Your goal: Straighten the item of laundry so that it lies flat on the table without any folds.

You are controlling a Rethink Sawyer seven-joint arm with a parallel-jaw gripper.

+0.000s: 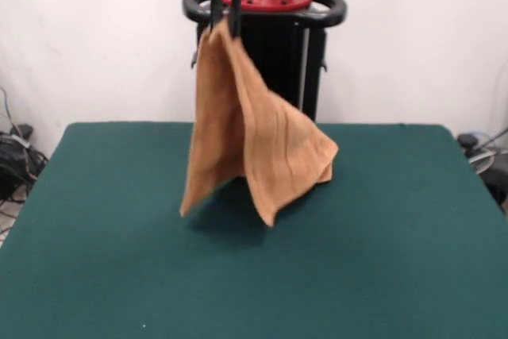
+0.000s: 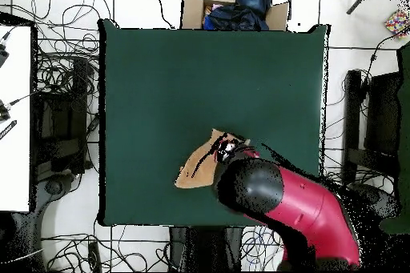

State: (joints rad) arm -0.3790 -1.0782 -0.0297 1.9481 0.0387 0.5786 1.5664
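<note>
Starting at the left of the front view: bare green table (image 1: 95, 220) out at nine o'clock, nothing on it. Moving in, there hangs the towel (image 1: 246, 140), lifted high, pinched by its top edge at twelve o'clock in the gripper (image 1: 225, 15), the two dark fingers pressed together on a bunch of cloth. Held up that way, most likely, so gravity can pull the folds out before laying it down. Draped in a long cone, a pointed corner dangling at seven o'clock clear of the felt with a shadow beneath, a second point near six o'clock, and a wider lobe swinging out to four o'clock. Hard to say whether that right lobe touches the table or just floats above it. Still doubled over on itself, so far from flat. Right of the towel, more open felt to three o'clock. Behind, the black pedestal (image 1: 278, 61) with the red base on top. Now the overhead view, left to right: cables on the floor (image 2: 64, 86) at nine o'clock, then the table's edge, then a broad tan flap of towel poking out to the left from under the red arm (image 2: 296, 206), which hides the grip entirely. Shows, though, what the front cannot: a cardboard box (image 2: 232, 6) of dark clothes beyond the table at twelve o'clock, and the towel sitting toward the robot's side of the table, not centred.
</note>
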